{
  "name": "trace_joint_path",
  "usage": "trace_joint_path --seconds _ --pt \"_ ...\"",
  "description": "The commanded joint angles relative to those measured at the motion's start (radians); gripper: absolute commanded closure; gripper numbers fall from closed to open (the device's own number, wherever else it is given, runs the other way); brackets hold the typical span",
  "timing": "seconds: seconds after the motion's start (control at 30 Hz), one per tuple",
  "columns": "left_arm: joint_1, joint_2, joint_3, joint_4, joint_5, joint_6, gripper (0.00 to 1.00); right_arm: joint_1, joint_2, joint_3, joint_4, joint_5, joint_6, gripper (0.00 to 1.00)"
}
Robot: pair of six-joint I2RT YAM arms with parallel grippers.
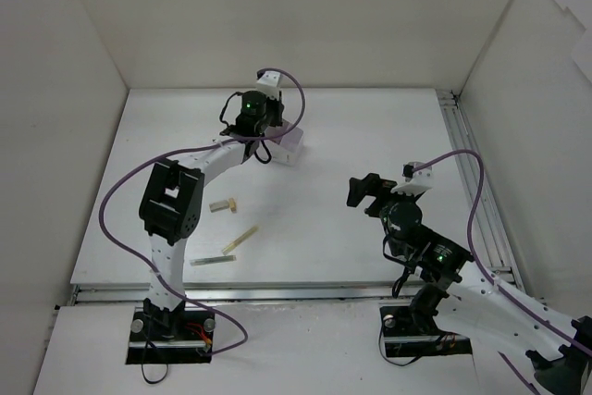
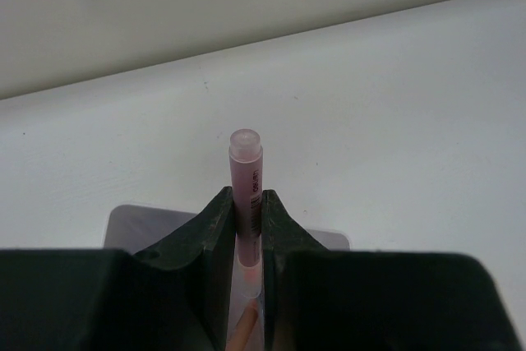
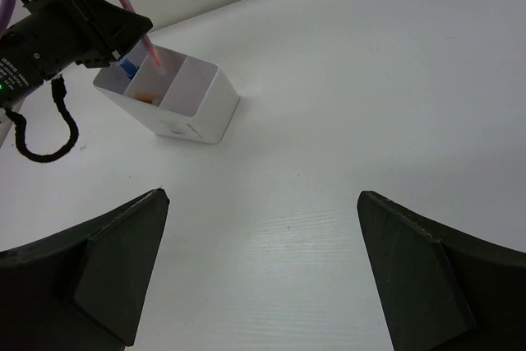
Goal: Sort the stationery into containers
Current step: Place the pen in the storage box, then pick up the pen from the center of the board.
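My left gripper (image 2: 246, 213) is shut on a pink pen (image 2: 246, 172), held upright over the white compartment box (image 3: 197, 113). Seen in the right wrist view, the pink pen (image 3: 137, 29) slants down into the box's top. An orange stick (image 2: 244, 328) lies in the compartment right below it. A blue-labelled item (image 3: 127, 66) sits in the end compartment. From above, the left gripper (image 1: 272, 130) hangs at the box (image 1: 290, 145). On the table lie a tan block (image 1: 222, 204), a yellow-green stick (image 1: 240, 240) and a grey stick (image 1: 213, 259). My right gripper (image 3: 263, 236) is open over bare table.
White walls close in the table on the left, back and right. A metal rail (image 1: 481, 201) runs along the right edge. The left arm's purple cable (image 1: 120, 191) loops out over the left side of the table. The right gripper (image 1: 366, 190) hovers right of centre.
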Motion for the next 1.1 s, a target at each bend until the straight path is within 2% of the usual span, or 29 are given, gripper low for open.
trace_joint_path --seconds 0.0,0.07,0.17,0.2,0.33,0.5,0.57,0.6,0.67,0.73,0.8,0.93,1.07 --pt "-0.007 -0.043 0.052 0.041 -0.003 0.036 1.00 -0.008 -0.006 0.008 0.047 0.046 0.017 0.02" --pt "-0.016 -0.041 0.053 0.028 -0.018 0.033 1.00 -0.008 -0.006 0.005 0.046 0.048 0.017 0.02" --pt "-0.016 -0.044 0.043 0.002 -0.053 0.021 0.83 -0.008 -0.010 0.002 0.043 0.051 0.015 0.02" --pt "-0.016 -0.049 0.036 0.003 -0.055 0.010 0.74 -0.006 -0.013 0.002 0.040 0.048 0.017 0.02" --pt "-0.016 -0.076 -0.016 0.029 -0.055 -0.011 0.59 -0.006 -0.024 0.002 0.034 0.037 0.012 0.02" --pt "-0.016 -0.145 -0.037 0.020 0.005 -0.027 0.56 -0.009 -0.041 0.000 0.029 0.008 0.003 0.02" --pt "-0.016 -0.182 -0.065 0.018 0.043 -0.051 0.52 -0.006 -0.026 0.011 0.043 -0.081 -0.049 0.02" --pt "-0.016 -0.231 -0.091 0.014 0.063 -0.059 0.39 -0.008 0.014 0.043 0.044 -0.119 -0.124 0.02" --pt "-0.027 -0.318 -0.126 0.021 0.101 -0.081 0.26 -0.008 0.080 0.096 -0.013 -0.236 -0.179 0.02" --pt "-0.038 -0.375 -0.163 -0.024 0.111 -0.097 0.08 -0.008 0.207 0.178 -0.052 -0.300 -0.233 0.02" --pt "-0.038 -0.479 -0.203 -0.122 0.088 -0.134 0.04 -0.005 0.335 0.257 -0.092 -0.363 -0.285 0.02" --pt "-0.025 -0.700 -0.331 -0.293 0.019 -0.176 0.00 0.005 0.522 0.348 -0.092 -0.588 -0.318 0.02" --pt "-0.004 -0.979 -0.499 -0.512 -0.171 -0.275 0.00 0.035 0.672 0.437 -0.074 -0.624 -0.307 0.02"
